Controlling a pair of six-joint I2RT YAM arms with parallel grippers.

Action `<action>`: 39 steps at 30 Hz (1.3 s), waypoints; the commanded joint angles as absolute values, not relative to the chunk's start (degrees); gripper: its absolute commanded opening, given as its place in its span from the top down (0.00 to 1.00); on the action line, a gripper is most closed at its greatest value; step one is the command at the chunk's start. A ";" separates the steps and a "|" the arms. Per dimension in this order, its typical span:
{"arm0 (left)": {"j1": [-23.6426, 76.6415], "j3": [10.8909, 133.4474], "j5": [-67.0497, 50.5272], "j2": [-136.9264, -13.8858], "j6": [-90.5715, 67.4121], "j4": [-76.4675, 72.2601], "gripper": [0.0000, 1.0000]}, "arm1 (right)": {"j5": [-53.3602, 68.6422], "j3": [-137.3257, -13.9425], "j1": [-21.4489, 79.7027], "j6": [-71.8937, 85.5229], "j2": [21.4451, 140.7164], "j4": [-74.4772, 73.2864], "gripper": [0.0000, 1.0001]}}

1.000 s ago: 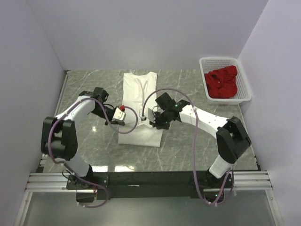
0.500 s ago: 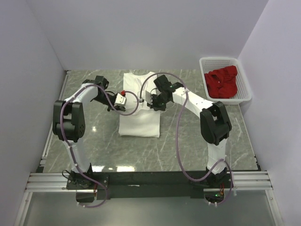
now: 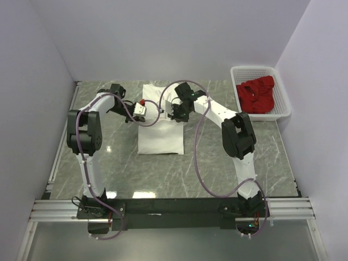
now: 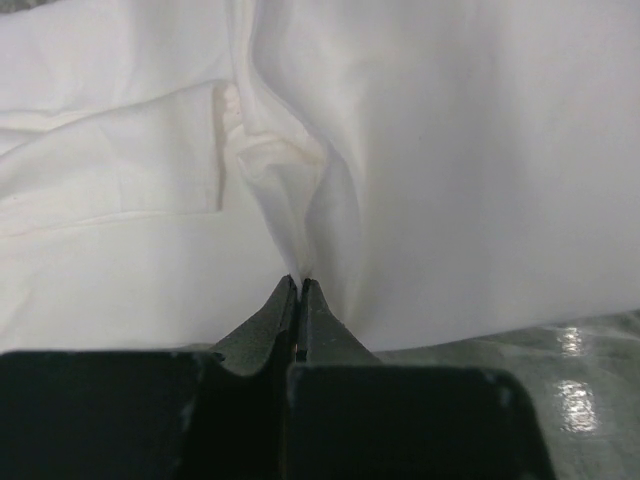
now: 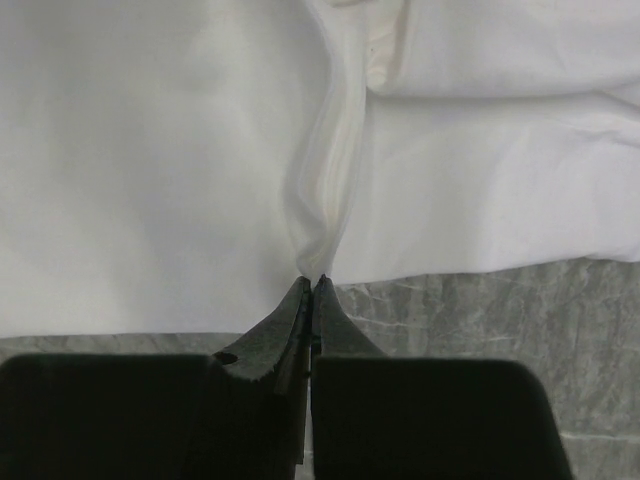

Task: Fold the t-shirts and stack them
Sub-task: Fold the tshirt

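A white t-shirt (image 3: 160, 138) lies flat in the middle of the grey marble bench (image 3: 234, 157), narrowed to a long rectangle with a sleeve turned in over the body. The left fingers (image 4: 280, 312) are pinched shut on a ridge of cloth at one side edge. The right fingers (image 5: 292, 312) are clamped on the opposite edge. I'd judge this shirt mid-fold. The red t-shirt (image 3: 255, 97) sits crumpled in the white slotted basket (image 3: 253, 68) at the far right, well apart and unfolded. Nothing is stacked yet. Nothing blocks the cloth, though looping cables (image 3: 194, 147) hang near it.
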State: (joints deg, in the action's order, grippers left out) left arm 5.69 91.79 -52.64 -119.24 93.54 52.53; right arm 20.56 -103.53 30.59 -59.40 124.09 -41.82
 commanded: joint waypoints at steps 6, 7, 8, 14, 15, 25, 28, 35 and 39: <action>5.36 93.26 -52.74 -121.64 90.97 48.17 1.00 | 16.96 -104.50 29.44 -59.42 126.03 -36.92 1.00; 5.45 93.16 -52.56 -121.81 90.79 47.82 1.00 | 16.79 -104.59 29.53 -59.07 126.12 -36.39 1.00; 5.45 93.16 -52.12 -121.90 90.62 47.73 0.99 | 16.53 -104.68 29.53 -58.80 126.30 -36.21 1.00; 4.92 92.37 -50.89 -121.55 87.10 44.92 0.92 | 16.00 -105.03 29.79 -56.87 126.65 -34.90 0.98; 4.75 92.03 -50.63 -121.38 86.84 44.83 0.91 | 15.13 -104.94 29.97 -56.52 126.65 -34.63 0.94; -4.30 89.30 -57.20 -111.98 73.13 44.72 0.39 | 14.14 -103.37 26.90 -49.22 115.78 -34.36 0.50; -5.19 85.44 -57.92 -107.42 77.32 49.21 0.34 | 16.60 -96.17 26.45 -50.27 108.84 -35.85 0.51; 1.21 64.81 -57.13 -94.24 77.35 40.62 0.37 | 21.71 -82.19 31.19 -49.84 100.90 -36.56 0.68; 7.71 56.62 -55.20 -89.66 72.26 31.66 0.37 | 21.10 -76.31 34.71 -47.55 100.28 -34.46 0.69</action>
